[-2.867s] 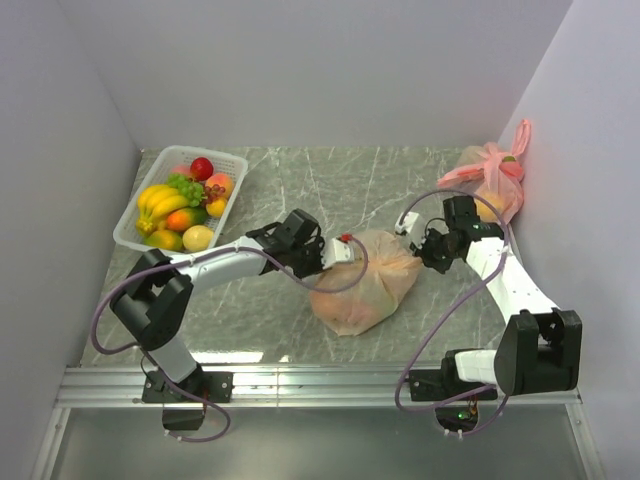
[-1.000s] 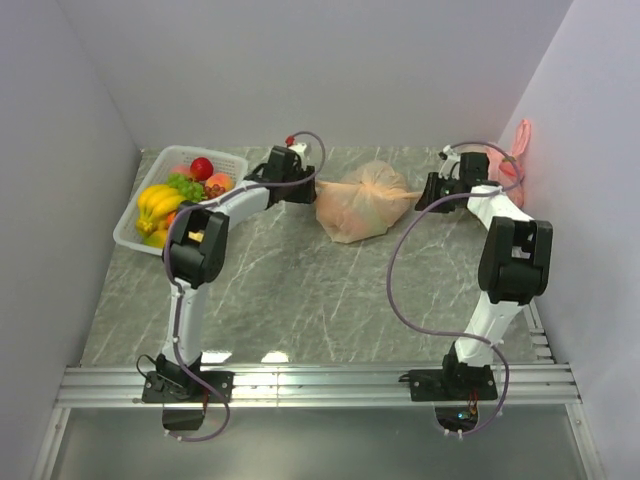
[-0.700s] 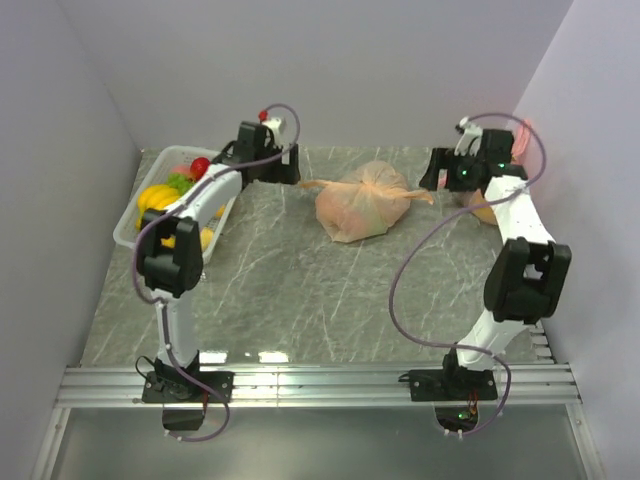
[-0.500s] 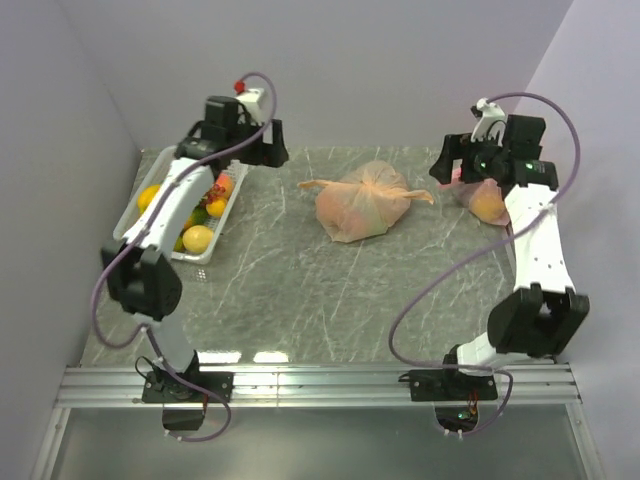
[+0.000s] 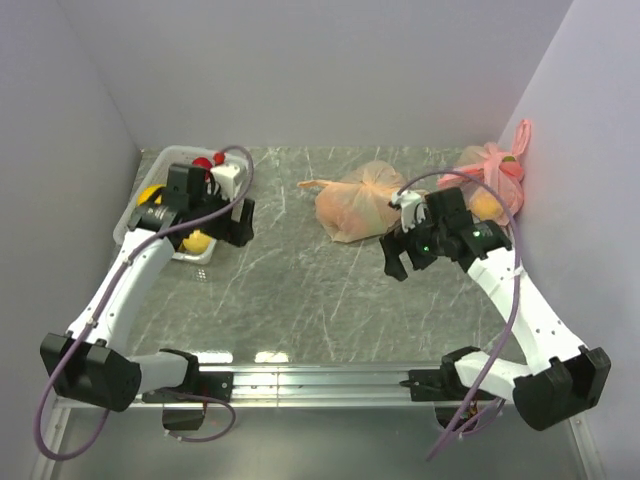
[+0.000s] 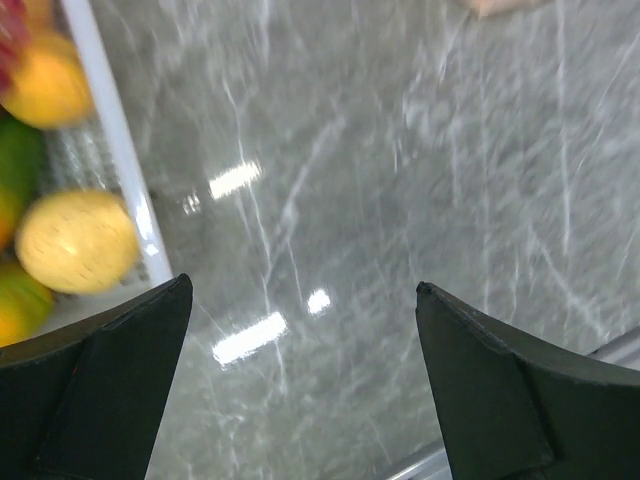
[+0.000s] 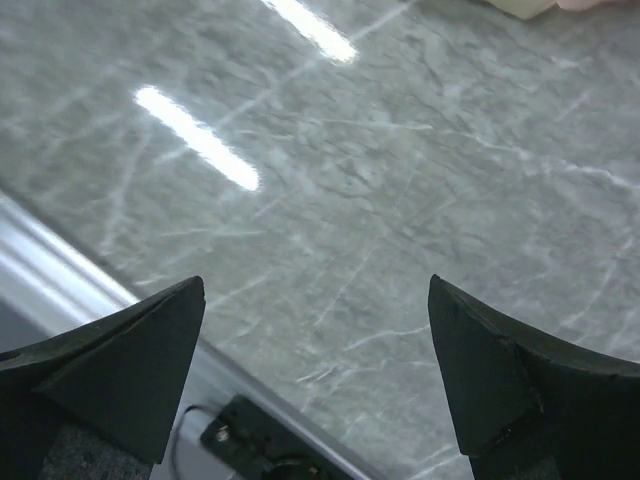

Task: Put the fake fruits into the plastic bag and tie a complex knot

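Note:
The plastic bag [image 5: 360, 203], peach-orange and bulging with fruit shapes, lies at the back middle of the table. Its knot [image 5: 377, 186] sits on top, with short ends sticking out left and right. More fake fruits [image 5: 196, 239] lie in the white basket [image 5: 124, 232] at the left; the left wrist view shows a yellow one [image 6: 76, 241] and the basket rim [image 6: 112, 128]. My left gripper [image 5: 232, 226] [image 6: 302, 288] hangs open beside the basket over bare table. My right gripper [image 5: 395, 262] [image 7: 316, 284] stands open, near and right of the bag, holding nothing.
A pink tied bag [image 5: 492, 180] with fruit inside rests at the back right against the wall. A metal rail [image 5: 320, 380] runs along the near edge; the right wrist view shows it [image 7: 60, 280] with an arm base [image 7: 262, 445]. Walls close in three sides.
Both grippers let go of the bag's handle ends and opened. Both arms rose, then swung back towards the near side. The bag stays tied at the back.

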Robot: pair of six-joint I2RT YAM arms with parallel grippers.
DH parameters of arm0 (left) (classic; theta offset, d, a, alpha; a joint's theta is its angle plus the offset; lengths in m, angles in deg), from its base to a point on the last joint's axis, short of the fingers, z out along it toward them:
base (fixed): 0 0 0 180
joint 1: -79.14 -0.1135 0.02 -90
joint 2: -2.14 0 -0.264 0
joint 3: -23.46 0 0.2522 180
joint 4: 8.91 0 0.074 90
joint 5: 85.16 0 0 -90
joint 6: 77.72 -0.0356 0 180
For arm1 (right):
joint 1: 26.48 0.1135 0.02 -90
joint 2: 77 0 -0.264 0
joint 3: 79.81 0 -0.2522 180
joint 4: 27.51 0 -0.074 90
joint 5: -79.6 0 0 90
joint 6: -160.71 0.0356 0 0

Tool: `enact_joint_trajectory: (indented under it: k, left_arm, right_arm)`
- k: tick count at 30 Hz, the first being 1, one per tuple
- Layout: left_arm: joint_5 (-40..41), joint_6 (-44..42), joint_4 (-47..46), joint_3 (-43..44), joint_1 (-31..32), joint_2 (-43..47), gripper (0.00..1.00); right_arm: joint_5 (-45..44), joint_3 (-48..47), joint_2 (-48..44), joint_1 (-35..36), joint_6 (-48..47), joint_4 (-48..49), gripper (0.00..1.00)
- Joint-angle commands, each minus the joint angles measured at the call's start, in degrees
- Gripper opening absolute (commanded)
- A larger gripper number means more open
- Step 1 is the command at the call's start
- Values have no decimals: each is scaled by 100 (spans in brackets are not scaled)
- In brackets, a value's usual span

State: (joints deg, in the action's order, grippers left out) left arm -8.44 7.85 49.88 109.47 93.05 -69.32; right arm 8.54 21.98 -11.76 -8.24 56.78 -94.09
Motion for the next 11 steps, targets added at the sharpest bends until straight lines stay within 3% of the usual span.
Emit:
enact_joint_trajectory:
  k: [1, 7, 11]
  left_arm:
    - [-87, -278, 5, -639, 33, 491, 99]
    - [62, -182, -83, -1247, 68, 870, 99]
    - [-77, -50, -92, -1065, 59, 1073, 99]
  right_arm:
    - [-1005, 510, -369, 530, 57, 403, 99]
    - [-1287, 934, -590, 865, 154, 685, 99]
    - [-1008, 881, -617, 839, 285, 624, 100]
